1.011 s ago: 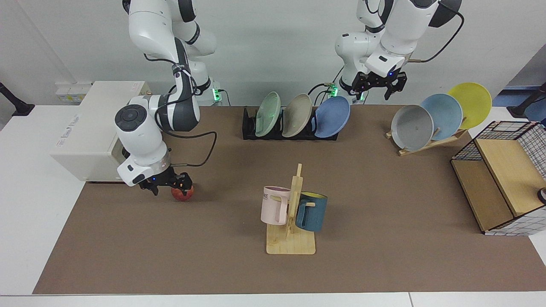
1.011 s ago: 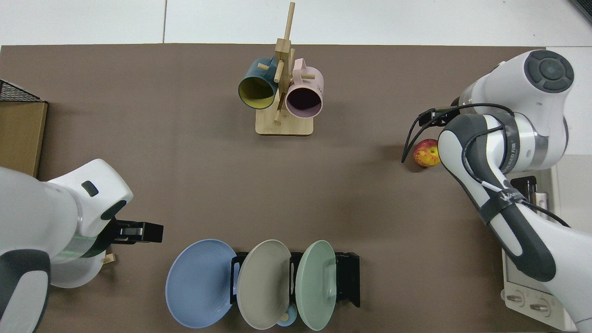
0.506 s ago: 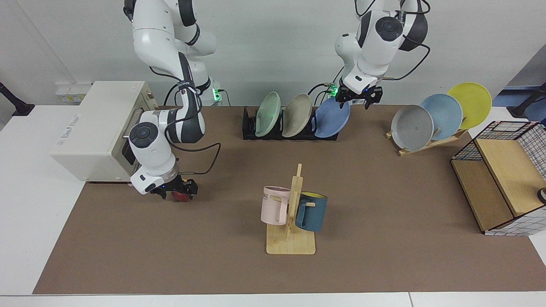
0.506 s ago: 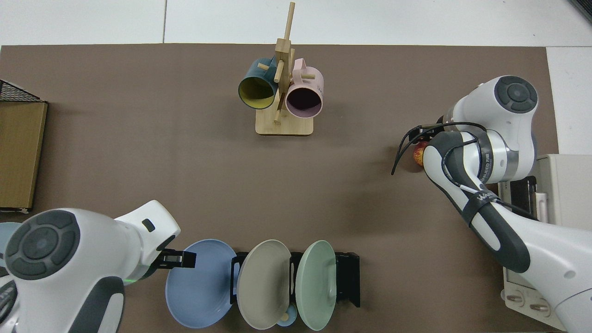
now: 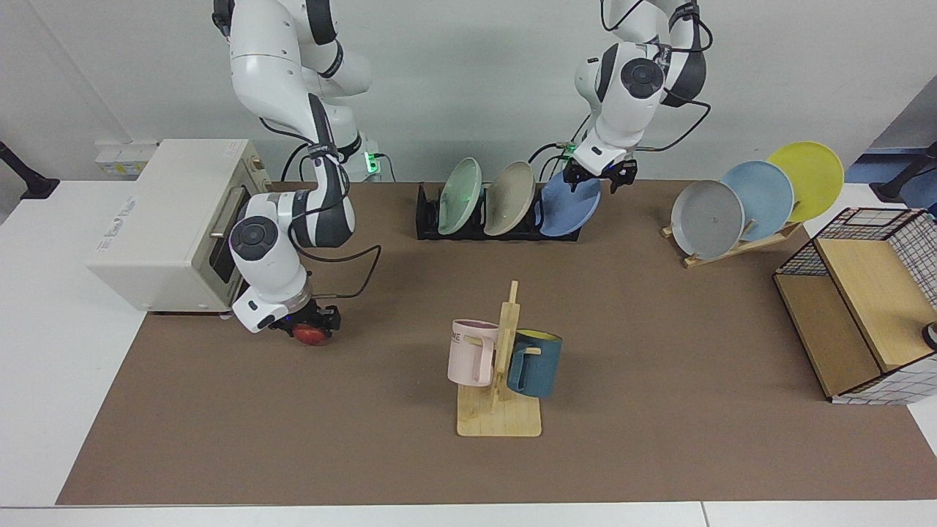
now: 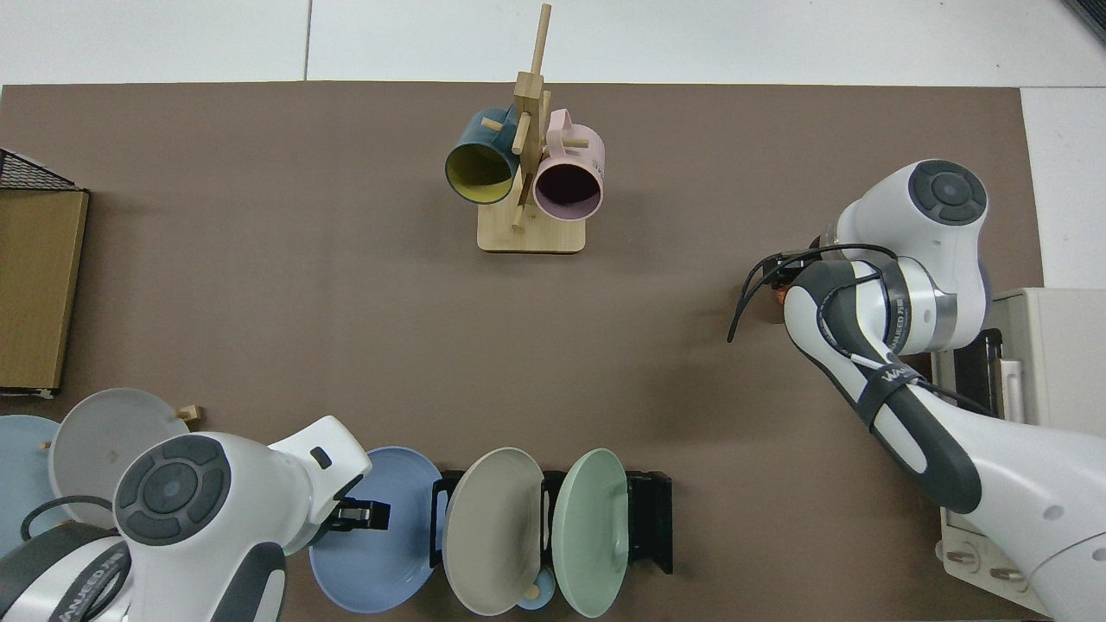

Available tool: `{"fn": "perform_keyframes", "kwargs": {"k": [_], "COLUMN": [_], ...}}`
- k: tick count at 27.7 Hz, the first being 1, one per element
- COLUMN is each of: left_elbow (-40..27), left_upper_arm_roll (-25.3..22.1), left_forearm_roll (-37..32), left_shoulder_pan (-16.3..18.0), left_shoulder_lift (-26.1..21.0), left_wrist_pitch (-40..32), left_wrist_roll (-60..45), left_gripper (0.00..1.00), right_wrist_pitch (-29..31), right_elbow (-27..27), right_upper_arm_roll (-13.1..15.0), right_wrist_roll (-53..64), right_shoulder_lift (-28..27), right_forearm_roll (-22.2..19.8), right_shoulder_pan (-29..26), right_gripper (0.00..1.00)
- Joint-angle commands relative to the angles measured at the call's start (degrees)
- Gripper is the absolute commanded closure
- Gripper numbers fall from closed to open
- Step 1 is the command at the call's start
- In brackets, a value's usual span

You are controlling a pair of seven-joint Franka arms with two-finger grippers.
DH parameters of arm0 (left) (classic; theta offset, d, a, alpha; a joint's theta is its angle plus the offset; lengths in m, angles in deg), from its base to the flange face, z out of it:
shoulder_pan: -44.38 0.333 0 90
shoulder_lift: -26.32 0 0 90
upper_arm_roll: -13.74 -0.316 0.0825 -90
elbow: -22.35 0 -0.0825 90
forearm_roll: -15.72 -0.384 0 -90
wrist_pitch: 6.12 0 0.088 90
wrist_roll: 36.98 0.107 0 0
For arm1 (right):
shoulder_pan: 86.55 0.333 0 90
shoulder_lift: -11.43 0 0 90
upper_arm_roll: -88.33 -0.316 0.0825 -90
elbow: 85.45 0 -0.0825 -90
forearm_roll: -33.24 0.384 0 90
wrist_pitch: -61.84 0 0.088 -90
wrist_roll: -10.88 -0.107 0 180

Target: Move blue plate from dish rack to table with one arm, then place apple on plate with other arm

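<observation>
The blue plate (image 5: pixel 569 203) stands on its edge at one end of the black dish rack (image 5: pixel 498 219), next to a tan plate (image 5: pixel 510 197) and a green plate (image 5: pixel 460 196). The left gripper (image 5: pixel 600 176) is down at the top rim of the blue plate. Its fingers are wide apart at the rim, and they do not squeeze it.

The right gripper (image 5: pixel 311 326) sits low over the red apple (image 5: pixel 310 334), which rests on the brown mat of the table (image 5: pixel 293 439) near a white oven (image 5: pixel 172 219). I cannot tell if its fingers grip the apple.

A wooden mug stand (image 5: pixel 501 380) with a pink mug (image 5: pixel 472 351) and a dark blue mug (image 5: pixel 534 364) stands in the middle.
</observation>
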Motion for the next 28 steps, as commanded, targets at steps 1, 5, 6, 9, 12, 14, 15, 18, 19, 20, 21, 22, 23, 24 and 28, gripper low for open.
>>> {"fn": "perform_keyframes", "kwargs": {"k": [1,5,6,9,12,14,15,18,19,20,21,22,23,24,28], "left_elbow": [-2.6,-2.6,-2.5,-2.2,-2.1,-1.8,-1.6,-0.8,-0.2,0.6,1.3,2.0,2.5,3.0,4.9], "left_upper_arm_roll": [0.7,1.3,1.7,2.7,3.5,3.8,4.0,4.1,4.1,4.1,4.0,3.8,3.7,3.5,2.8], "left_forearm_roll": [1.2,1.6,1.6,1.6,1.6,1.6,1.6,1.4,1.3,1.0,0.8,0.8,0.8,0.8,-0.3], "left_shoulder_pan": [-0.7,-0.8,-0.7,-0.7,-0.7,-0.7,-0.7,-0.4,-0.2,0.0,0.2,0.2,0.3,0.3,1.1], "left_shoulder_lift": [2.2,2.2,2.2,2.2,2.2,2.2,2.2,2.2,2.2,2.2,2.1,2.0,1.9,1.9,1.9], "left_wrist_pitch": [1.9,1.1,1.1,0.9,0.7,0.7,0.7,0.6,0.2,-0.5,-1.1,-1.6,-1.9,-2.2,-3.0], "left_wrist_roll": [-0.3,-0.4,-0.4,-0.6,-1.8,-1.8,-1.8,-1.5,-1.4,-1.4,-1.3,-1.3,-1.3,-1.4,-1.3], "left_gripper": [0.21,0.38,0.43,0.52,0.62,0.67,0.7,0.76,0.77,0.81,0.84,0.89,0.91,0.93,0.98], "right_wrist_pitch": [-0.4,-4.3,-5.6,-6.9,-8.4,-9.4,-9.9,-12.0,-13.1,-14.3,-15.4,-16.8,-17.8,-19.2,-24.0], "right_elbow": [-1.2,1.4,2.0,2.4,2.6,3.0,3.3,5.2,6.2,7.3,8.0,8.8,9.6,10.9,13.5], "right_upper_arm_roll": [-0.2,-0.4,-0.3,-0.3,-0.1,-0.2,-0.2,-0.2,-0.2,-0.1,-0.1,0.0,0.0,0.0,0.2], "right_wrist_roll": [-1.1,-1.1,-1.1,-0.8,-0.6,-0.5,-0.4,-0.4,-0.4,-0.4,-0.4,-0.4,-0.4,-0.4,-0.3], "right_shoulder_lift": [1.5,2.6,2.9,5.1,7.9,9.1,9.7,10.5,10.5,10.5,10.5,10.5,10.5,10.5,10.6], "right_forearm_roll": [0.8,0.9,0.9,0.7,-0.2,-0.2,-0.2,0.3,0.7,0.7,0.8,0.7,0.4,0.5,0.0], "right_shoulder_pan": [0.1,0.1,0.1,0.0,0.1,-0.1,-0.2,-0.5,-0.7,-0.7,-0.6,-0.6,-0.6,-0.7,-0.7], "right_gripper": [0.98,0.98,0.98,1.0,1.0,1.0,1.0,1.0,1.0,1.0,1.0,1.0,1.0,1.0,1.0]}}
